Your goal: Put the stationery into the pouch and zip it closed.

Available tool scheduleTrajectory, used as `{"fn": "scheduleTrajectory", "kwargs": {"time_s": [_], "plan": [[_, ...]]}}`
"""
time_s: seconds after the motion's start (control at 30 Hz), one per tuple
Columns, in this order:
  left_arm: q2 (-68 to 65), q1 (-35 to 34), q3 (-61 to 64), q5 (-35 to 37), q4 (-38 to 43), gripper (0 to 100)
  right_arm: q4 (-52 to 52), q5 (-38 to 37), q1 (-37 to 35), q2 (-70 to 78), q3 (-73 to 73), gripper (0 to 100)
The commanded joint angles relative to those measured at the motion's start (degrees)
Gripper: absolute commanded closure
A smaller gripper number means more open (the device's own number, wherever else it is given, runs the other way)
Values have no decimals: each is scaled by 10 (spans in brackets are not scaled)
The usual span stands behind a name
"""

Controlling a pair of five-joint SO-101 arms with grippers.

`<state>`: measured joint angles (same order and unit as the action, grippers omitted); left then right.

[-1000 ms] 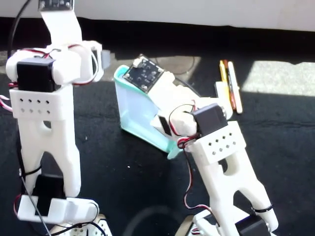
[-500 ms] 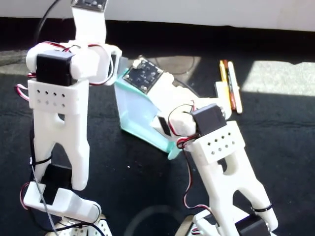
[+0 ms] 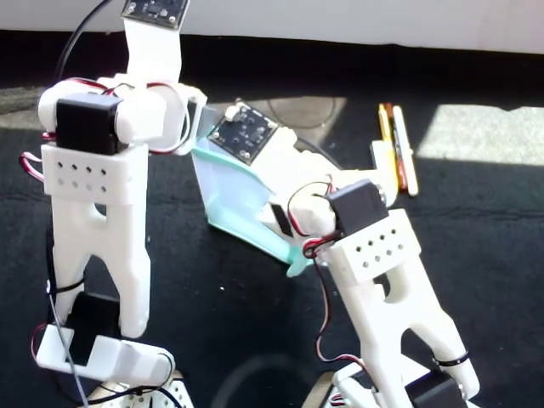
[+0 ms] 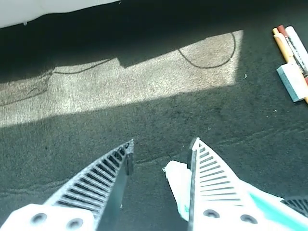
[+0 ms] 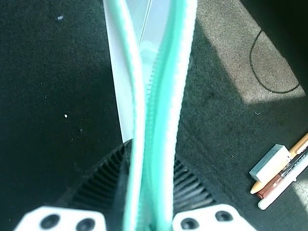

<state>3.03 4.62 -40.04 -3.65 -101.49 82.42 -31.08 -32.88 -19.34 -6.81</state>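
Observation:
The pouch (image 3: 231,200) is translucent with a teal zipper edge and stands tilted above the black mat. My right gripper (image 5: 149,156) is shut on the zipper edge (image 5: 166,72), which runs away from it. My left gripper (image 4: 161,144) is open at the pouch's upper corner (image 4: 177,180), and that corner sits between its fingers, close to one finger (image 4: 207,173). The stationery lies on the mat to the right, apart from both grippers: pens and a pencil (image 3: 398,140) side by side, with a white eraser (image 3: 385,158) against them.
A black mat (image 3: 493,255) covers the table, with a sunlit patch (image 3: 484,132) at the right. A thin dark cable loop (image 4: 211,55) lies beyond the pouch. A pale wall edge (image 3: 340,21) runs along the back. Both arm bases (image 3: 110,361) stand at the front.
My left arm has swung right and brought its gripper up to the pouch's upper corner. The pouch has tipped slightly left in the right gripper.

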Motion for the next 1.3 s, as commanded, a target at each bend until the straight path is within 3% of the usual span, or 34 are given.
{"fn": "scheduleTrajectory", "kwargs": {"time_s": [0.0, 0.47, 0.7, 1.27], "plan": [[44, 4, 2, -7, -7, 800, -3, 0, 11, 6, -12, 993], [116, 0, 109, -56, -4, 800, -3, 0, 10, 5, -12, 993], [116, -11, 109, -57, 52, 799, 16, 0, -11, 0, -12, 993], [48, -11, 109, -98, 6, 800, 17, 0, -16, 0, -12, 993]]}}
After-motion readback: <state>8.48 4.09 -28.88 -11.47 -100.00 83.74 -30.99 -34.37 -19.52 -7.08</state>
